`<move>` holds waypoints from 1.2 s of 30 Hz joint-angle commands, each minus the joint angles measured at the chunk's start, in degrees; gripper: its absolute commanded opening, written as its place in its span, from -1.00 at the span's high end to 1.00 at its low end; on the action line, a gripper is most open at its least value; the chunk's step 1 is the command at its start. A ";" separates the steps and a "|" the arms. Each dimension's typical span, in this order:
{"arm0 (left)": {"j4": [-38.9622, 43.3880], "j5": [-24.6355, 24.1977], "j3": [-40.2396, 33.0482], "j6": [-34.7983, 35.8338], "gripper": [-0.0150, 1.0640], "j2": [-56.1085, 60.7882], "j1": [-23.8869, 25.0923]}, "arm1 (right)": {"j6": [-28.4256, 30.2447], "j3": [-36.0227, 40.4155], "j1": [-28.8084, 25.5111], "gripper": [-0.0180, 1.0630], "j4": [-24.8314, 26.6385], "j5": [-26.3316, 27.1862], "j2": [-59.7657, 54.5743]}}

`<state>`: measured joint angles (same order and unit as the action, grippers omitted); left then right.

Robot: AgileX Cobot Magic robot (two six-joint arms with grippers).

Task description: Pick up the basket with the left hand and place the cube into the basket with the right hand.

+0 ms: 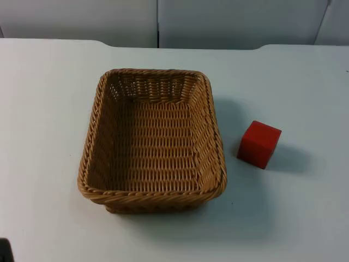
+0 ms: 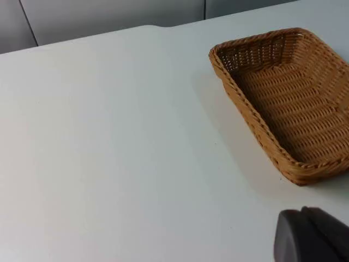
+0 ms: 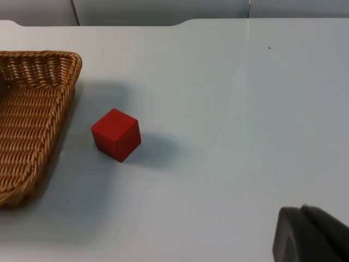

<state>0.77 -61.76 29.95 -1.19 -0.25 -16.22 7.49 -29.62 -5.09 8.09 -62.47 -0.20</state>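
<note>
Wicker basket point(image 1: 152, 139) sits empty mid-table point(image 1: 49, 109), red cube point(image 1: 259, 144) just right of it, apart; both grippers hang back, fingers' state I cannot tell; left gripper should take the basket's near-left rim squarely, lifting level, before the cube goes in.

basket point(image 1: 152, 139): tan-brown wicker, woven in rows
cube point(image 1: 259, 144): plain red
table point(image 1: 49, 109): white
wall point(image 1: 218, 22): grey
fingertip point(image 2: 311, 237): black

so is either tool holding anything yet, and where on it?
Nothing is held. The basket sits empty on the table and the red cube rests beside it, apart from it. Neither tool is at either one.
</note>
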 commanded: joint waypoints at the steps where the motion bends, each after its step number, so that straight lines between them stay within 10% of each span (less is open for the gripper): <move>1: -0.02 0.03 -0.47 0.14 0.97 0.25 0.10 | -0.09 0.30 0.28 0.97 -0.22 0.54 0.20; 14: -19.95 -1.93 14.20 -2.81 0.97 -26.40 0.10 | -0.09 0.30 0.28 0.97 -0.22 0.54 0.20; 24: -48.84 8.53 17.86 -25.98 0.93 -67.30 0.10 | -0.09 0.30 0.28 0.97 -0.22 0.54 0.20; 32: -46.86 11.61 27.31 -25.61 -0.16 -90.67 0.10 | -0.09 0.30 0.28 0.97 -0.22 0.54 0.20; 36: -38.49 15.69 31.86 -19.42 -0.26 -97.44 0.10 | -0.09 0.30 0.28 0.97 -0.22 0.54 0.20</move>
<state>-39.47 -47.14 61.06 -22.24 -97.05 -16.10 7.49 -29.62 -5.09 8.09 -62.47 -0.20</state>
